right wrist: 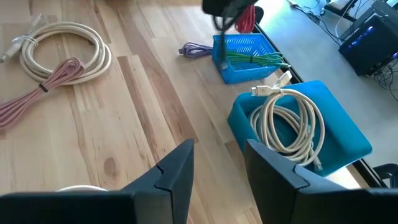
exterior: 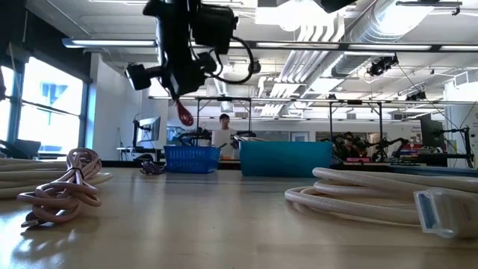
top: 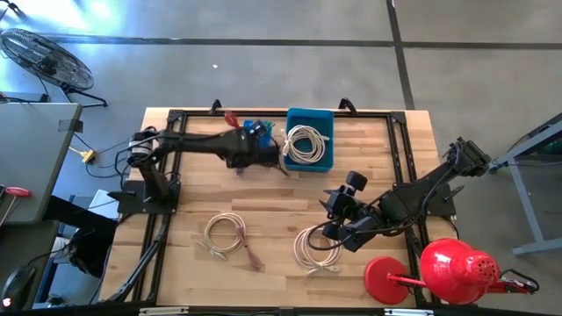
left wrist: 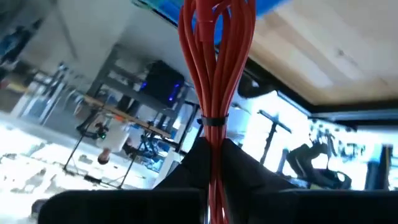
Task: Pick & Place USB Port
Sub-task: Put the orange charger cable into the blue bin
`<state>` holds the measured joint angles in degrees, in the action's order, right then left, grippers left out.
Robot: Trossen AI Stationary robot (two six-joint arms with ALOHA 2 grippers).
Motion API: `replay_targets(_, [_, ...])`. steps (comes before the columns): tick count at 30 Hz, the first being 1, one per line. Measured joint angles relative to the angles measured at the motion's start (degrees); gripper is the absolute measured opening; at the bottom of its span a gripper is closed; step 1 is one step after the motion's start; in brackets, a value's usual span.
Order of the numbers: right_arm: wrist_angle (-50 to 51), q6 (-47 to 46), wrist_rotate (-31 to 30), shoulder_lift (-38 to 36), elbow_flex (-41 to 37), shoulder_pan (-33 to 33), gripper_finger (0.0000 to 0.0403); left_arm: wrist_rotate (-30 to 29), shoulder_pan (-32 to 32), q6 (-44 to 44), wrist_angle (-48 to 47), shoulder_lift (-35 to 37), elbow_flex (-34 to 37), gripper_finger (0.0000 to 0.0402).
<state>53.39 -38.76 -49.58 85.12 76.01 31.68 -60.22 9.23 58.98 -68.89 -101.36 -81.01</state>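
My left gripper is shut on a red cable bundle, high over the far side of the table by the small blue basket. The low view shows the gripper well above the table with the cable's end dangling under it. The basket holds green cable. My right gripper is open and empty, above the wood near a white cable coil; in the high view it is at the table's middle right. My left gripper pinches the red bundle between its two fingers, on the gathered strands just below the black tie. The fingers lie along the strands. The bundle is lifted clear of the table, and in the low view its end hangs free below the gripper.
A larger blue bin with a white cable stands right of the basket. A pink cable coil lies near the front left, and a purple cable beside the basket. A red lamp stands at the front right corner.
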Motion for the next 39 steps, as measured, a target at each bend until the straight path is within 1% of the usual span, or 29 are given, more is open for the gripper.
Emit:
replay_targets(5, [0.0, 0.0, 0.0, 0.0, 0.0, 0.0, 0.0134, 5.7, 5.1, 8.9, 3.7, 0.0, 0.0, 0.0011])
replay_targets(11, [0.4, 0.0, -0.2, 0.0, 0.0, 0.0, 0.0134, 9.9, 9.0, 14.3, 8.1, 0.0, 0.0, 0.0011])
replay_targets(15, [1.0, 0.0, -0.4, 0.0, 0.0, 0.0, 0.0134, 13.3, 9.6, 15.9, 8.5, 0.0, 0.0, 0.0011])
replay_targets(22, [1.3, 0.1, -1.2, 0.0, 0.0, 0.0, 0.0134, 22.4, 9.5, 19.0, 9.1, -0.1, 0.0, 0.0011])
replay_targets(27, [1.2, -0.1, -1.3, 0.0, 0.0, 0.0, 0.0134, 23.8, 9.5, 18.5, 10.9, -1.2, 0.1, 0.0011])
replay_targets(30, [1.3, -0.3, -1.3, 0.4, 0.0, 0.0, 0.0134, 26.3, 9.5, 17.8, 13.2, -2.5, 0.1, 0.0011])
replay_targets(33, [1.2, -0.4, -1.1, 0.4, 0.0, 0.0, 0.0134, 27.6, 9.5, 18.5, 15.3, -4.1, 0.1, 0.0011])
replay_targets(37, [1.5, -1.3, -1.0, 0.4, 0.0, 0.0, 0.0134, 27.7, 9.6, 19.5, 15.5, -6.7, 0.1, 0.0010])
replay_targets(39, [1.8, -1.3, -1.0, 0.4, 0.0, 0.0, 0.0134, 26.5, 9.7, 19.6, 15.5, -7.4, 0.1, 0.0010])
